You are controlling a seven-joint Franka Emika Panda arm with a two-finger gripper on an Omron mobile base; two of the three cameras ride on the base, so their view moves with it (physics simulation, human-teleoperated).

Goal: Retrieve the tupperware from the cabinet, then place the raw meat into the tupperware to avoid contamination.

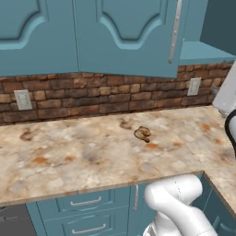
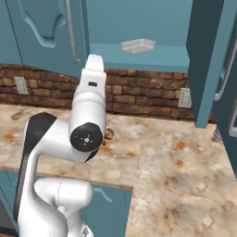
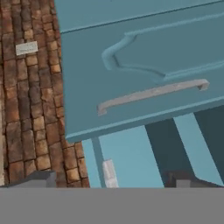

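Nearest us, at the bottom of the hand view, the gripper [image 3: 111, 177] shows its two dark finger tips set far apart with nothing between them; we read the jaws as open and empty. Beyond them hangs a swung-open arched-panel door of the teal-blue wall cabinet [image 3: 144, 65] with its long silver bar handle [image 3: 153, 92], and past its edge a pale sliver of the small shallow translucent whitish-grey plastic tupperware [image 3: 108, 173].

In the right base view that tupperware [image 2: 137, 45] sits alone on the cabinet's lower shelf, towards the back, between the two open doors.

We judge the container light, thin-walled and a little flexible, with smooth sides that could slip; pinching one rim wall, or spanning its short side, looks the surest hold, with a gentle squeeze.

The small curled brown-and-tan lump of raw meat [image 1: 143, 133] lies on the rust-blotched marble counter [image 1: 83, 156], well below the shelf. We expect it to be soft, irregular and slick; across its thicker middle seems best.

We count one tupperware, one piece of meat and one gripper.
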